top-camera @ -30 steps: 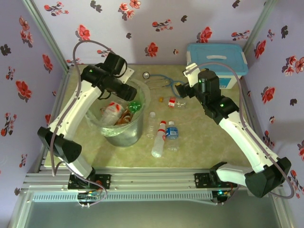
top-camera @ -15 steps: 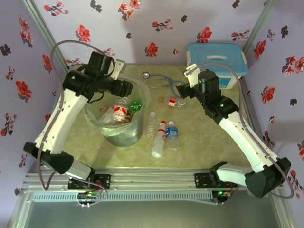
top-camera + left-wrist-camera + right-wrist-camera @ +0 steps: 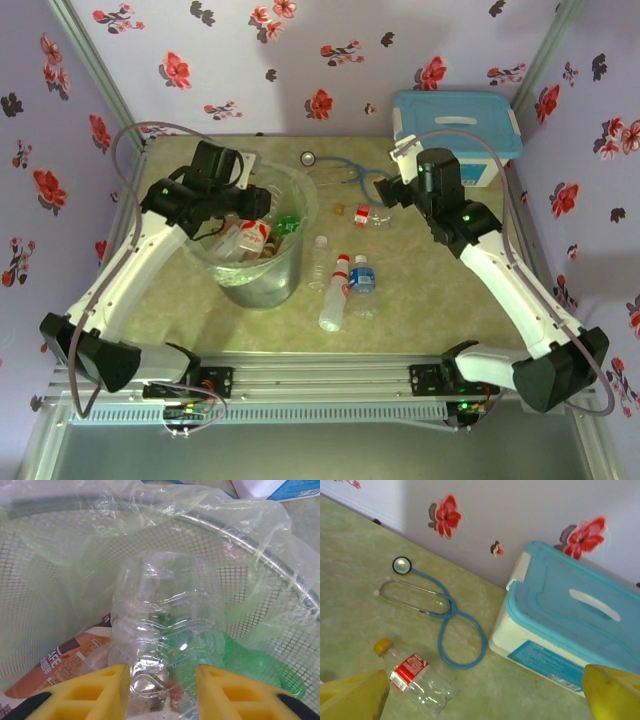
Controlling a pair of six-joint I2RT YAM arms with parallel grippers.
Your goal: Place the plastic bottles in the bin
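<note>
The bin (image 3: 268, 288), a grey mesh bucket with a clear bag liner, holds several plastic bottles. My left gripper (image 3: 264, 203) reaches in over its rim (image 3: 240, 542), and its yellow pads are shut on a clear plastic bottle (image 3: 165, 610). Under that bottle lie a green bottle (image 3: 255, 665) and a brown-labelled one (image 3: 55, 665). Three more bottles (image 3: 340, 285) lie on the table right of the bin. Further back lies a red-labelled bottle (image 3: 372, 215) with an orange cap. My right gripper (image 3: 385, 190) hangs wide open above that bottle (image 3: 415, 677), holding nothing.
A white box with a light-blue lid (image 3: 455, 125) stands at the back right, close to my right gripper. A blue stethoscope (image 3: 335, 165) lies behind the bin, next to the red-labelled bottle. Flowered walls close in the table on three sides.
My left arm has stayed over the bin, and its jaws have closed in on the clear bottle. The right arm has hardly moved.
</note>
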